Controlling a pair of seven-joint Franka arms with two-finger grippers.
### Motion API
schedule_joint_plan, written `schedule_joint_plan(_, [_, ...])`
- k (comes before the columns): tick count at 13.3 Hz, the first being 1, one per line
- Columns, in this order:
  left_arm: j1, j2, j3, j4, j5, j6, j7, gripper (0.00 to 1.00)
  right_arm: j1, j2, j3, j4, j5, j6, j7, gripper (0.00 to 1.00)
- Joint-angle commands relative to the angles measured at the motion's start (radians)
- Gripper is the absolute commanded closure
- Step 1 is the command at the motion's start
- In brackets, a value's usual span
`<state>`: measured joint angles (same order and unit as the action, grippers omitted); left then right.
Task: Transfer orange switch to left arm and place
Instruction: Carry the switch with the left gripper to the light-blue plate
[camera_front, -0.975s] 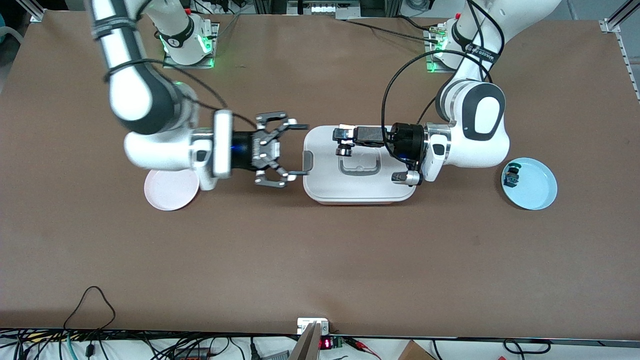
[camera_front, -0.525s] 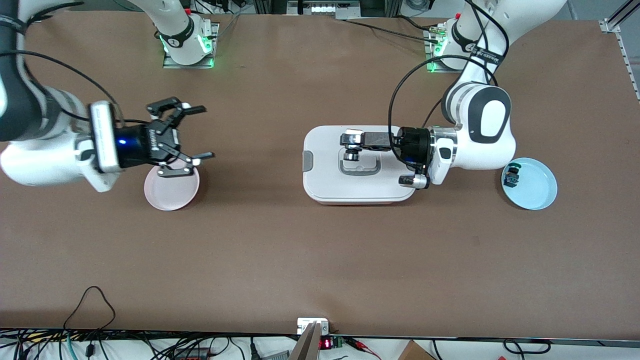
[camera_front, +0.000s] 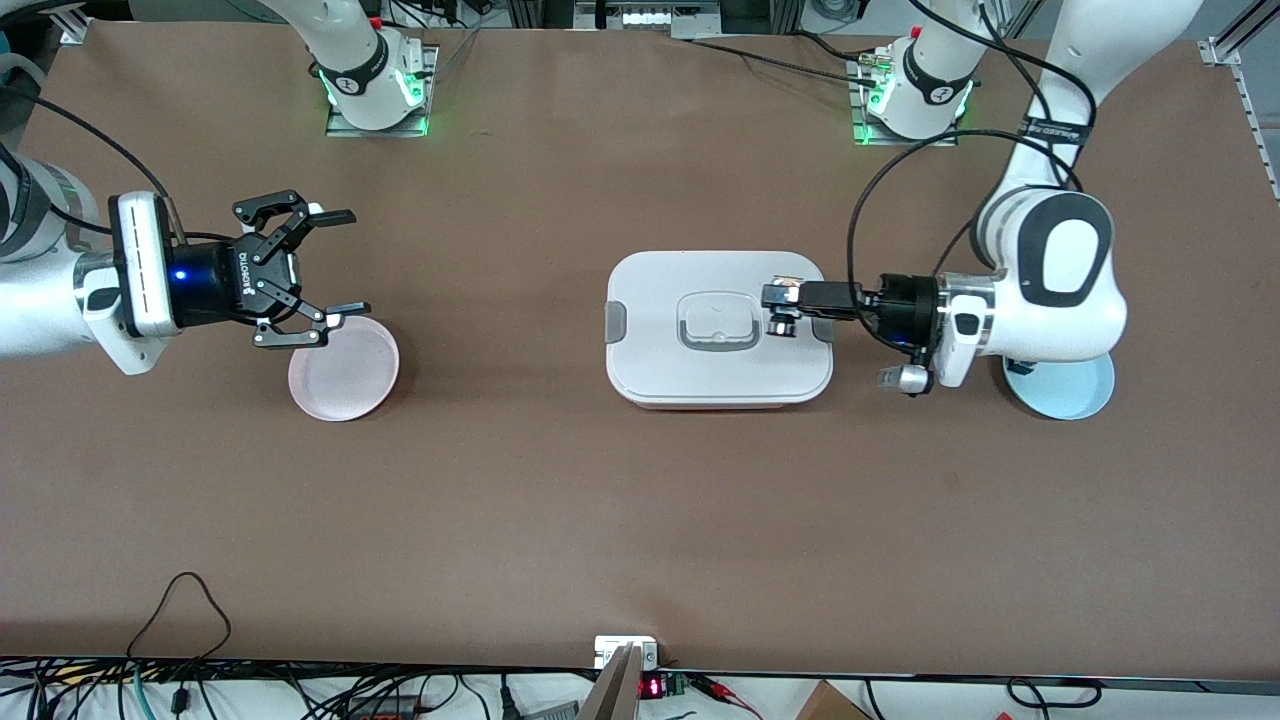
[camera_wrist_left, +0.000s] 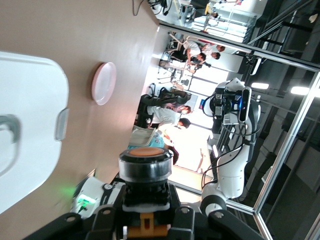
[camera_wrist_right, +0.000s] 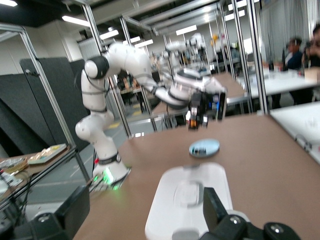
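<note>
My left tool (camera_front: 781, 312) hangs over the box (camera_front: 650, 340), above the lid's edge toward my left arm's end of the surface (camera_front: 640, 520), and it is pinching the orange switch (camera_front: 780, 322). In my left wrist view the orange switch (camera_wrist_left: 145, 167) sits clamped between my fingers (camera_wrist_left: 102, 212), its round orange cap pointing away from the wrist.

My right tool (camera_front: 335, 262) is spread wide with nothing between its fingers, up in the air over the edge of the pink plate (camera_front: 345, 375) at my right arm's end of the surface. In my right wrist view its two dark fingers (camera_wrist_right: 215, 207) stand well apart, with the box (camera_wrist_right: 192, 197) and the blue plate (camera_wrist_right: 204, 147) in line ahead.

The blue plate (camera_front: 1075, 390) lies partly under my left arm, well apart from the box. The box stands between the two plates.
</note>
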<state>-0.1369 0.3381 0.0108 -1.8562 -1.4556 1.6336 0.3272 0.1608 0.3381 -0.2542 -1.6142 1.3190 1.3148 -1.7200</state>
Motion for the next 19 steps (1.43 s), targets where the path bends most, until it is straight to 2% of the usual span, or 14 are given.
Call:
schedule_joint_plan(1, [-0.003, -0.027, 0.058, -0.008, 0.096, -0.055, -0.016, 1.0, -0.006, -0.086, -0.029, 0.002, -0.194, 0.001, 0.171, 0.0])
schedule_joint_plan(3, [-0.003, -0.037, 0.101, -0.001, 0.193, -0.098, -0.063, 1.0, -0.004, -0.137, -0.065, 0.005, -0.364, 0.001, 0.317, 0.0])
schedule_joint_plan(6, [-0.003, -0.065, 0.162, 0.046, 0.407, -0.132, -0.076, 1.0, -0.004, -0.221, -0.066, 0.004, -0.674, 0.009, 0.536, 0.0])
schedule_joint_plan(9, [-0.003, -0.09, 0.204, 0.087, 0.648, -0.138, -0.073, 1.0, -0.001, -0.257, -0.099, 0.004, -0.846, 0.026, 0.689, 0.0])
schedule_joint_plan(13, [0.025, -0.093, 0.227, 0.117, 0.812, -0.166, 0.04, 1.0, 0.014, -0.335, -0.066, 0.002, -1.165, 0.043, 0.937, 0.0])
schedule_joint_plan(15, [0.026, -0.094, 0.227, 0.12, 0.877, -0.164, 0.116, 1.0, 0.025, -0.358, -0.065, 0.002, -1.254, 0.031, 0.996, 0.0])
schedule_joint_plan(17, [0.049, -0.094, 0.227, 0.14, 0.947, -0.164, 0.203, 1.0, 0.037, -0.373, -0.045, 0.002, -1.326, -0.015, 1.147, 0.0])
schedule_joint_plan(19, [0.057, -0.096, 0.227, 0.146, 1.01, -0.161, 0.315, 1.0, 0.037, -0.387, -0.031, 0.004, -1.363, -0.017, 1.177, 0.0])
